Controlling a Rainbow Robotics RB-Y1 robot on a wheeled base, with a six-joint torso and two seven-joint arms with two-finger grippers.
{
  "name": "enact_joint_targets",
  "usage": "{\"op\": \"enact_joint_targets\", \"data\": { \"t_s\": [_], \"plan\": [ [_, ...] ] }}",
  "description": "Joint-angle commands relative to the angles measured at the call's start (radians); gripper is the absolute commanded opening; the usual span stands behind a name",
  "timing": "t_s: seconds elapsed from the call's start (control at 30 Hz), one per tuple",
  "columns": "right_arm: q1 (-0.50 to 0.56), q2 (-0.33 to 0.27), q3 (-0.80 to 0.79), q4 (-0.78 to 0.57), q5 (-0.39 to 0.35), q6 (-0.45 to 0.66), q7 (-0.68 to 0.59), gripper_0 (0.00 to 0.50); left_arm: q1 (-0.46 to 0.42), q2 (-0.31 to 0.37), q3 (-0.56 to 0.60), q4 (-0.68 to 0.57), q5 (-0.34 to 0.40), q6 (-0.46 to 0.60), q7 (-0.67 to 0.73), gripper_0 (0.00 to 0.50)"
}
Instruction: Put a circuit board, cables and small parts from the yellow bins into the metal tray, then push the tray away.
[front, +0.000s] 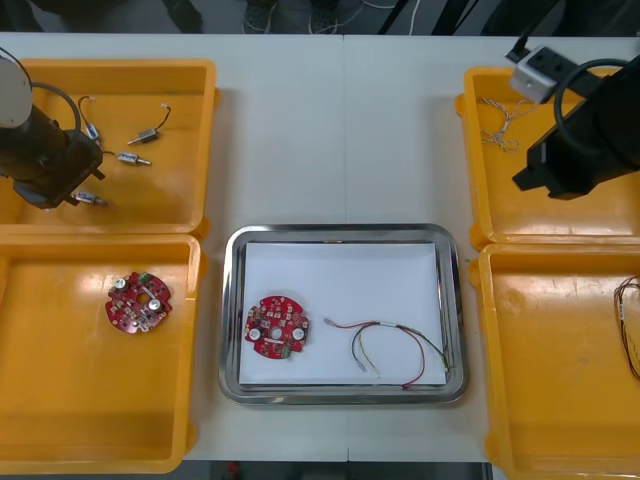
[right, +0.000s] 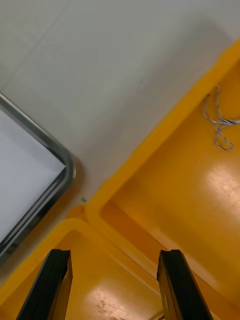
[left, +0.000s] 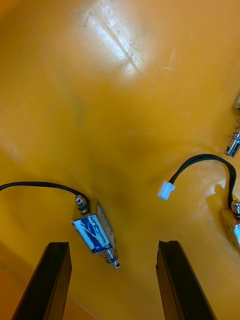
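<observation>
The light table (front: 330, 130) is carrying four yellow bins, two at each side: the far left bin (front: 185, 180), near left bin (front: 60, 420), far right bin (front: 500, 200) and near right bin (front: 560, 400). The metal tray (front: 456, 300), white inside, is sitting between the two near bins.

The left gripper (left: 112, 245) is hanging low over the floor of the far left bin, its fingers spread and holding nothing. The right gripper (right: 115, 252) is hovering above the wall dividing the two right bins, its fingers likewise spread and empty.

One circuit board (front: 277, 325) is lying in the tray toward its left side. A second board (front: 139, 302) is lying in the near left bin. A red and yellow cable (front: 372, 325) is lying in the tray just beside the first board, on its right. A twisted blue and white cable (front: 500, 118) is resting in the far right bin.

Small metal parts (front: 145, 137) are lying scattered in the far left bin. A blue-labelled part (left: 95, 232) with a black lead (left: 40, 185) is lying just ahead of the left fingertips, untouched.
</observation>
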Motion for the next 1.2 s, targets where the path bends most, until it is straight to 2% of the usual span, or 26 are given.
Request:
{"op": "enact_joint_targets", "data": {
  "t_s": [0.03, 0.37, 0.67, 0.97, 1.2],
  "plan": [
    [-0.059, -0.038, -0.082, 0.042, 0.103, 0.003, -0.016, 0.500, -0.021, -0.008, -0.036, -0.006, -0.017, -0.016, 0.061, 0.500],
    [-0.185, -0.033, -0.141, 0.272, 0.241, 0.003, -0.013, 0.500, 0.010, -0.012, -0.036, -0.006, -0.031, -0.033, 0.056, 0.500],
    [-0.283, -0.019, -0.193, 0.477, 0.397, 0.003, -0.012, 0.500, 0.027, -0.021, -0.037, -0.006, -0.042, -0.045, 0.050, 0.500],
    [-0.363, 0.000, -0.224, 0.652, 0.453, 0.003, -0.018, 0.500, 0.054, -0.024, -0.036, -0.006, -0.046, -0.083, 0.038, 0.500],
    [-0.394, 0.022, -0.257, 0.734, 0.474, 0.003, -0.030, 0.500, 0.059, -0.024, -0.048, -0.006, -0.052, -0.082, 0.038, 0.500]
  ]
}}
